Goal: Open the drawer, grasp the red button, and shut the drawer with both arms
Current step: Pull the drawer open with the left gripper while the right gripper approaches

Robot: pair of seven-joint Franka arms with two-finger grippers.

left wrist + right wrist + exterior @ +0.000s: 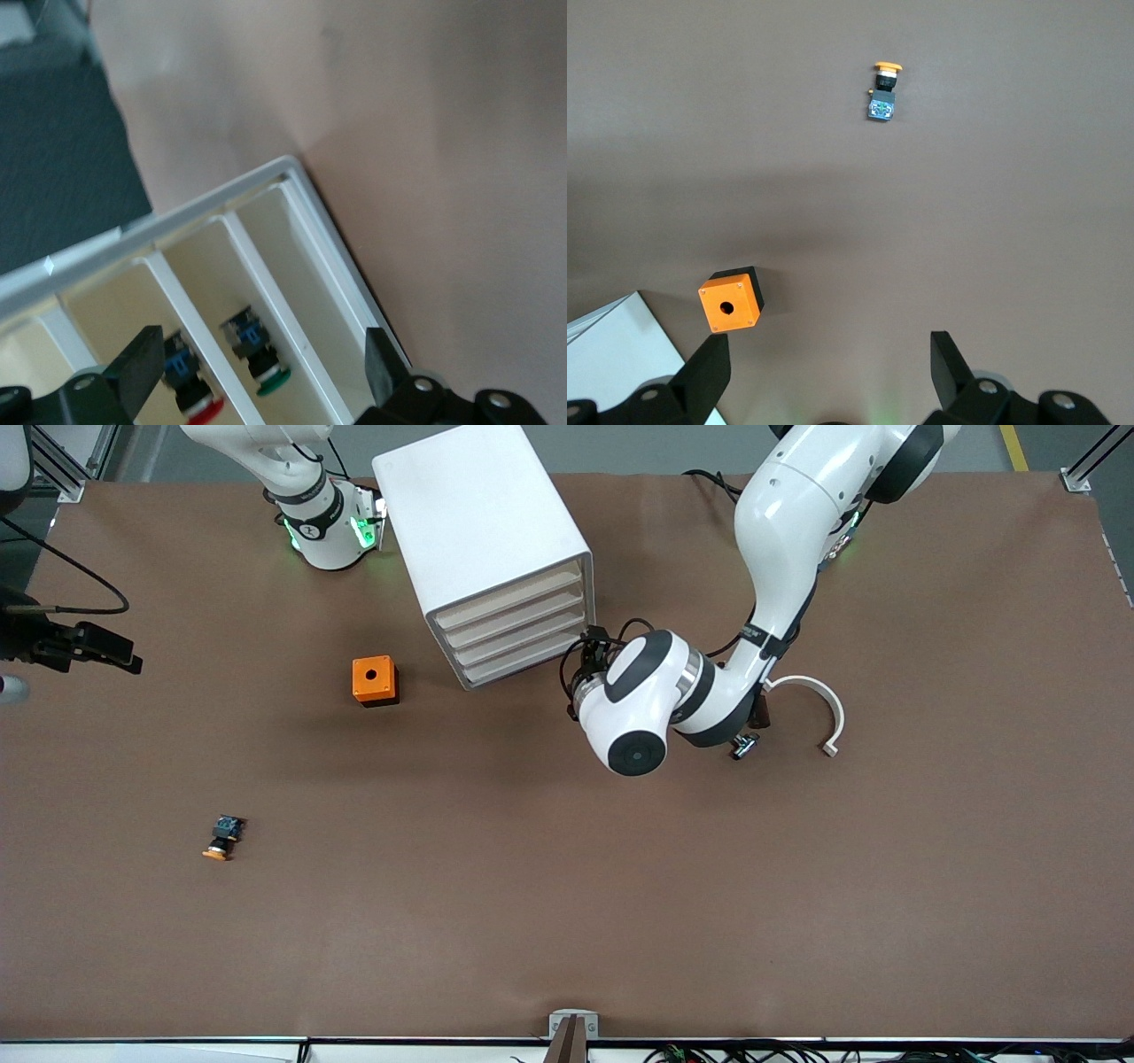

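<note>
**Wrong cap or a struck divider: hazards at the cabinet**

Nearest the front camera, a small orange-capped push button (223,840) lies on the brown tabletop (620,912), well apart from the white boxy cabinet (483,531); it is not the one wanted.

The left claw (261,367) is held wide open in front of the white cabinet's open face, divided by thin shelves. The red-capped button with black body and blue rear (199,403) lies in one compartment, just under one finger (142,363). A green-capped button (266,372) lies in the next compartment, more nearly between the fingers.

If the claw were moved forward as it stands, the green one would probably be taken, or a divider struck and the cabinet jolted. The tiny round cap could also be squeezed out sideways.

The right claw (828,372), also open and empty, waits above the tabletop well to the side of an orange box with a hole (375,680).
</note>
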